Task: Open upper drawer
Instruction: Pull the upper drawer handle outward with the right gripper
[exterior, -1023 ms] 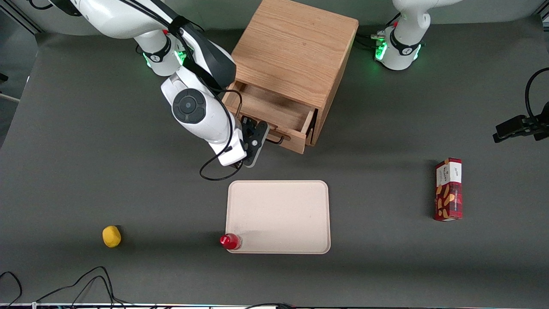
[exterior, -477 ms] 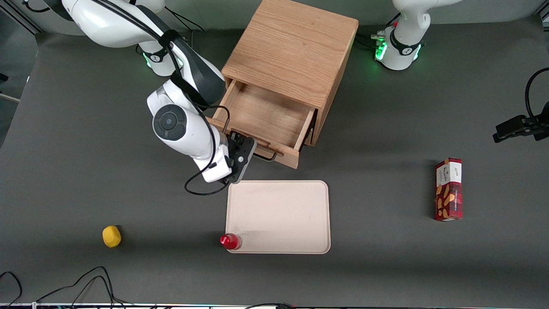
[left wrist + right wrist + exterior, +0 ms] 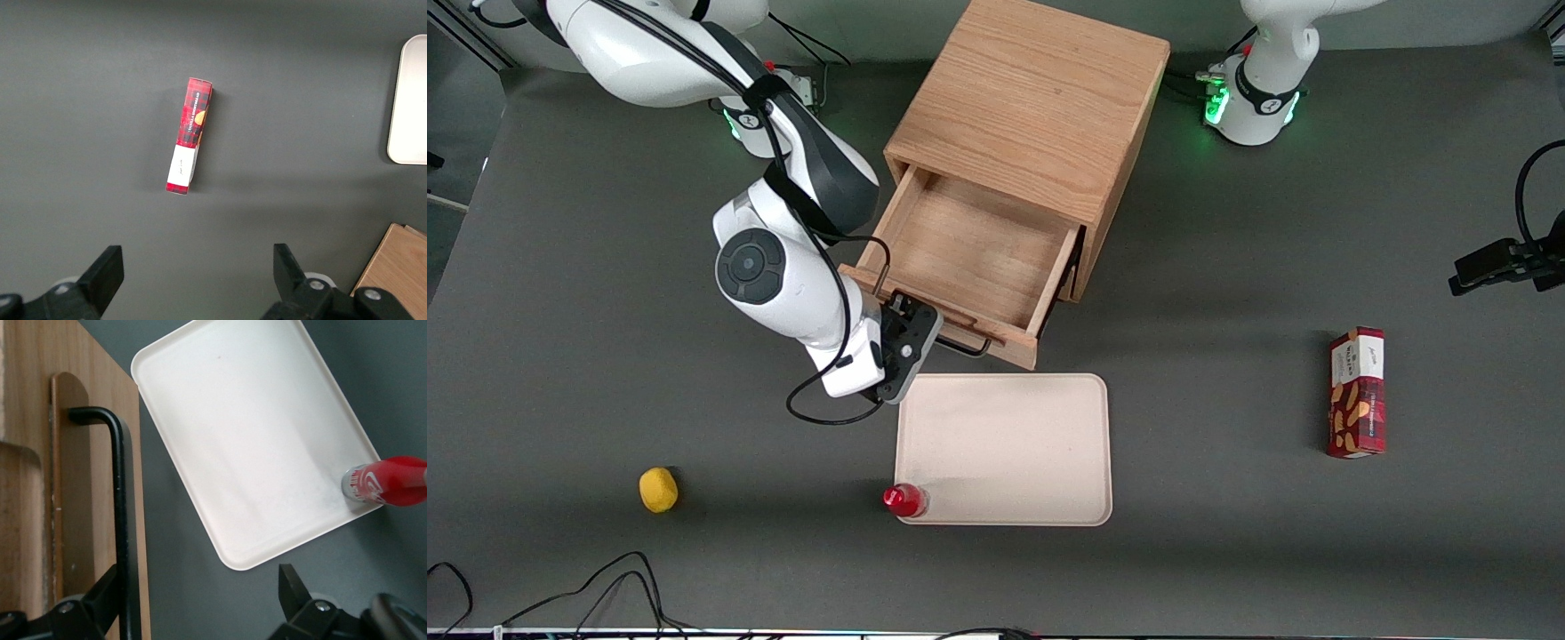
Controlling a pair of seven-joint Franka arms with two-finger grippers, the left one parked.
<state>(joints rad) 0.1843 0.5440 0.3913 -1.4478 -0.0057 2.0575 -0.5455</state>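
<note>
Just below your upper drawer (image 3: 969,258) at frame centre lies the cream tray (image 3: 1005,449), a red-capped bottle (image 3: 904,500) touching its lower-left corner. A yellow object (image 3: 658,490) sits lower left, a red box (image 3: 1357,392) at right. Against half a second ago, the drawer stands further out, its front edge near the tray. Your end effector (image 3: 925,333) is at the black handle (image 3: 120,513) with its fingers spread, one on each side of the bar. Black cables lie at the lower left of the frame.

The lower drawer is hidden beneath the pulled-out upper drawer (image 3: 969,249), and the gripper (image 3: 921,331) covers part of its black handle (image 3: 960,346).
</note>
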